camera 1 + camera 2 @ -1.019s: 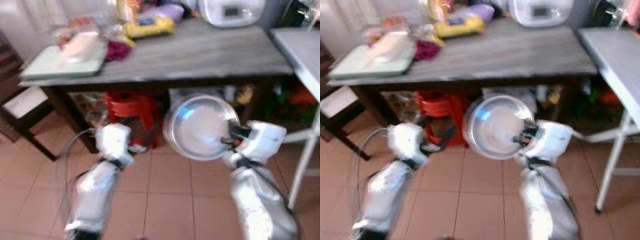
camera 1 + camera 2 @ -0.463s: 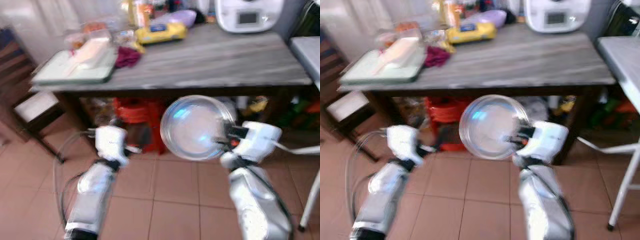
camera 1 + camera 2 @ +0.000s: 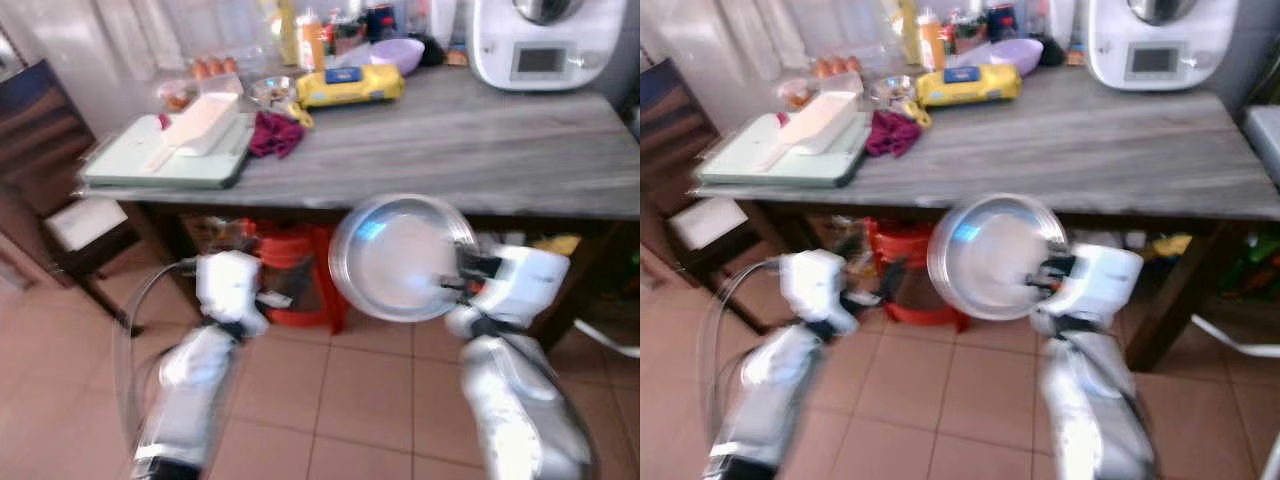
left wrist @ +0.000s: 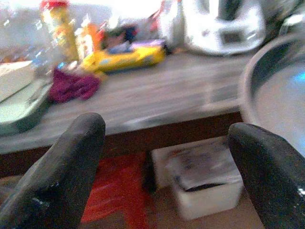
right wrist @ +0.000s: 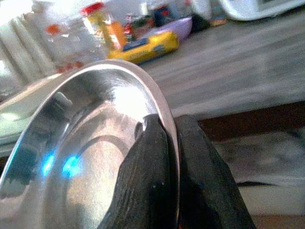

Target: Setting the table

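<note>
Right wrist view: the steel plate point(image 5: 90, 157) is clamped at its rim between the two black fingers point(image 5: 152, 176) of the right tool point(image 3: 462, 275), held on edge in front of the grey bench point(image 3: 480, 150), below its top. The left tool point(image 4: 162, 157) is seen spread apart and empty.

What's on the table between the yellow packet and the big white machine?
A purple bowl sits between the yellow packet and the white machine, toward the table's back edge, seen in both eye views.
</note>
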`<state>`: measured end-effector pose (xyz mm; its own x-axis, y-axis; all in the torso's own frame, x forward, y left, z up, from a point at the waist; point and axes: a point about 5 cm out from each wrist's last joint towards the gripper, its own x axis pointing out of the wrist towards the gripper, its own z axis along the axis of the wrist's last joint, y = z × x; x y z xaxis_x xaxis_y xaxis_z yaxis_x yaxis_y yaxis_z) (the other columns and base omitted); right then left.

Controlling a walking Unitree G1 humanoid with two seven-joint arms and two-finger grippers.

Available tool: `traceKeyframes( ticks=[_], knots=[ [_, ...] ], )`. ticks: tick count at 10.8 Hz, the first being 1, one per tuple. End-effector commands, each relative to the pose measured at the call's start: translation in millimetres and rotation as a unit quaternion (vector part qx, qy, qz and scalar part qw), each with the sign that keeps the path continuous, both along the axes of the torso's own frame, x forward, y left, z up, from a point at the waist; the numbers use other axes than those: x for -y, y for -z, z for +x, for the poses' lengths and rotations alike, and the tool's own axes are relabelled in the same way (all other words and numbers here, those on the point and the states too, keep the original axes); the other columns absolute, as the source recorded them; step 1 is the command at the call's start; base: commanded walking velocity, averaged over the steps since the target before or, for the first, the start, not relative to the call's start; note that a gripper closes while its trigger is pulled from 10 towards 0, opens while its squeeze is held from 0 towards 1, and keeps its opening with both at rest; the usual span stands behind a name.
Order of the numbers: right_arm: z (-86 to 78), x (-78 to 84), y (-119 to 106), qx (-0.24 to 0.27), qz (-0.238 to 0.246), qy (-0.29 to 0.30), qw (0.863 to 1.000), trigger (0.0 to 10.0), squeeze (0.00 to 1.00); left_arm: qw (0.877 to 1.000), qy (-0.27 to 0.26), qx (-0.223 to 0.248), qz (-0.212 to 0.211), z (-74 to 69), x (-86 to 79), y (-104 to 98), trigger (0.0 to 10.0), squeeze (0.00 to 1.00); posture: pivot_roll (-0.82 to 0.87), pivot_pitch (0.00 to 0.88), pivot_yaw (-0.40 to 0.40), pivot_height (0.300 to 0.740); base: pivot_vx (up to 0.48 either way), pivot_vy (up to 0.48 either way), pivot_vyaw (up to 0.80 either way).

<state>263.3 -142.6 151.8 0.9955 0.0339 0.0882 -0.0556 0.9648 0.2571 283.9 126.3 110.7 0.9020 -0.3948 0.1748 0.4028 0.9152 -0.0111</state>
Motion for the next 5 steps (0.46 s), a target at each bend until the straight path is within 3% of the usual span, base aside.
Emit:
traceKeyframes(
  ticks=[1, 5],
  knots=[
    [-0.1, 5.1, -5.2, 0.013, -0.001, 0.008, 1.000, 10.0, 0.00, 1.000, 0.013, 0.012, 0.000, 0.9, 6.3, -5.2, 10.0, 0.00, -0.10, 0.088, 0.129, 0.740, 0.480, 0.000, 0.00],
    [-0.9, 7.0, -5.8, 0.014, 0.004, 0.017, 1.000, 10.0, 0.00, 1.000, 0.018, 0.012, 0.001, 0.1, 8.6, -4.7, 10.0, 0.00, -0.11, 0.092, 0.129, 0.740, 0.480, 0.000, 0.00]
  ],
)
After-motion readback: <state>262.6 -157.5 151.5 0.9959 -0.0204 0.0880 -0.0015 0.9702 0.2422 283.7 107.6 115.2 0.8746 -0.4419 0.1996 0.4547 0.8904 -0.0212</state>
